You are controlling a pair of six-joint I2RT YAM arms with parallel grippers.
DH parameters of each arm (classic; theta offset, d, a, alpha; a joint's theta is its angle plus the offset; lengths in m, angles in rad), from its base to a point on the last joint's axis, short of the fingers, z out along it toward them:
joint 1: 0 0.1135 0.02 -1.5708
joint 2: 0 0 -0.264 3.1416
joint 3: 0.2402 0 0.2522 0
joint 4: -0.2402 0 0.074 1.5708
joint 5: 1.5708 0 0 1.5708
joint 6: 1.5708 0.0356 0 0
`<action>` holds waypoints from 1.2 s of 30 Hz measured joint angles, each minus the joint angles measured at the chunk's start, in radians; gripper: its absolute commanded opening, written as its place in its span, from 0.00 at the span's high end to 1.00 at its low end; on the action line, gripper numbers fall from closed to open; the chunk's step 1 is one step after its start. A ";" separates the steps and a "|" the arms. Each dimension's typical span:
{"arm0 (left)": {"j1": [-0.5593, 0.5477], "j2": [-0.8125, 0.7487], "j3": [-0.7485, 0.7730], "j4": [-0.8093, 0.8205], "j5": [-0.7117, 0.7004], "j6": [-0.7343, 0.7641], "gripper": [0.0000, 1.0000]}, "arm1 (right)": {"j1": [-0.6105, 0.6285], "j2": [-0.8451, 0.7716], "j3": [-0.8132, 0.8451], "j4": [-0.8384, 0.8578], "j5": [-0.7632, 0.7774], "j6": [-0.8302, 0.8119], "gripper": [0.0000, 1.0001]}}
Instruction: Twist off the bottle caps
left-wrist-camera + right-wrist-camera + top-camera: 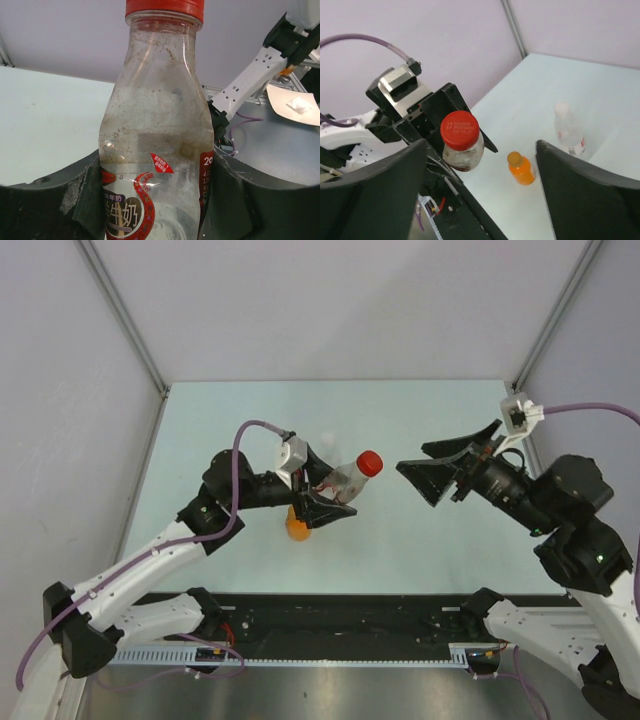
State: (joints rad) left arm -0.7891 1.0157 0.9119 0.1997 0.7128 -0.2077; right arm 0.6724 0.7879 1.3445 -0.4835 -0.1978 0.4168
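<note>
Tabletop [600, 90] holds a white-capped bottle [568, 131], seen from right wrist, not left.

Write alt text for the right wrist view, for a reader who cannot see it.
The left gripper holds a clear bottle, its red cap aimed at the camera, framed by the open fingers of the right gripper. Behind, a small orange bottle and a clear white-capped bottle stand on the pale table.
</note>
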 measured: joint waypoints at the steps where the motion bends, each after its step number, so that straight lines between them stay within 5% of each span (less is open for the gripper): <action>1: 0.002 0.002 0.000 0.010 -0.002 -0.007 1.00 | 0.000 -0.016 -0.006 0.006 0.012 -0.004 0.32; 5: -0.017 0.039 0.013 0.023 -0.098 -0.011 1.00 | 0.001 -0.034 -0.008 0.052 0.071 0.047 0.34; 13: -0.183 0.089 0.029 -0.037 -0.571 0.137 1.00 | 0.011 0.041 -0.023 0.076 0.159 0.236 0.33; 22: -0.235 0.094 0.031 -0.025 -0.933 0.208 1.00 | 0.072 0.100 -0.035 0.043 0.303 0.330 0.23; 36: -0.325 0.109 0.030 0.042 -1.068 0.307 1.00 | 0.099 0.179 -0.043 0.098 0.357 0.357 0.27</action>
State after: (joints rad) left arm -1.1137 1.1252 0.9421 0.2417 -0.3550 0.0990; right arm 0.7715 0.9668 1.3018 -0.3855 0.1593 0.7742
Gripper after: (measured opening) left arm 0.674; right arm 0.741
